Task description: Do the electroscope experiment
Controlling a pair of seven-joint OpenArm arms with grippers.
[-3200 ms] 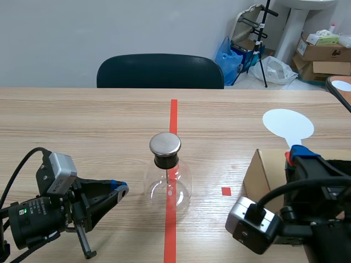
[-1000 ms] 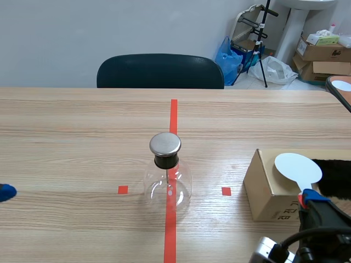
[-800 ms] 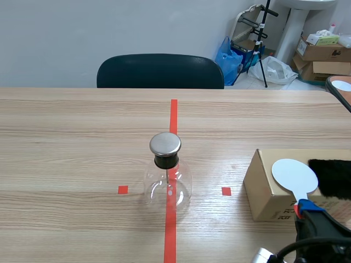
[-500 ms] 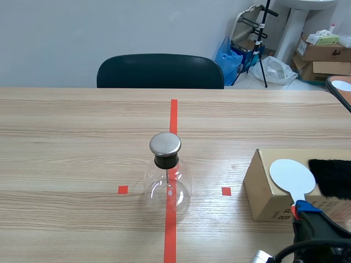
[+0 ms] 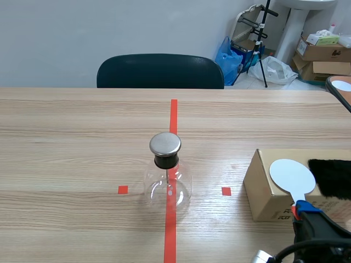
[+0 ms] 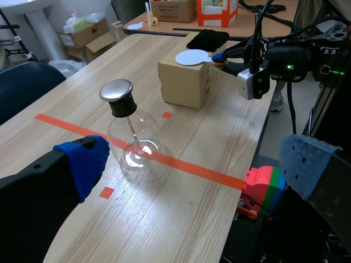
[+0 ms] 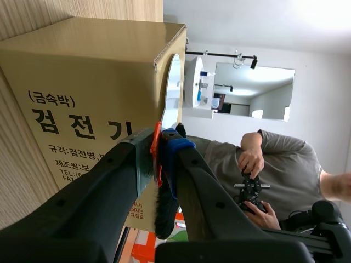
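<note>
The right end effector (image 5: 308,212), at the scene's lower right, is clamped on the red handle of a flat white round paddle (image 5: 292,176). Its disc sits over the brown cardboard box (image 5: 263,189), beside a black fur pad (image 5: 332,176). The clear glass electroscope flask with a metal cap (image 5: 166,174) stands mid-frame on the wooden table (image 5: 82,142). The left end effector (image 6: 194,161) is spread wide and empty. The thin handle could swivel in the grip, and a low swing toward the cap could topple the flask.

Bright even indoor light, faint soft shadows on table (image 5: 82,142), glints on glass flask (image 5: 169,189)
</note>
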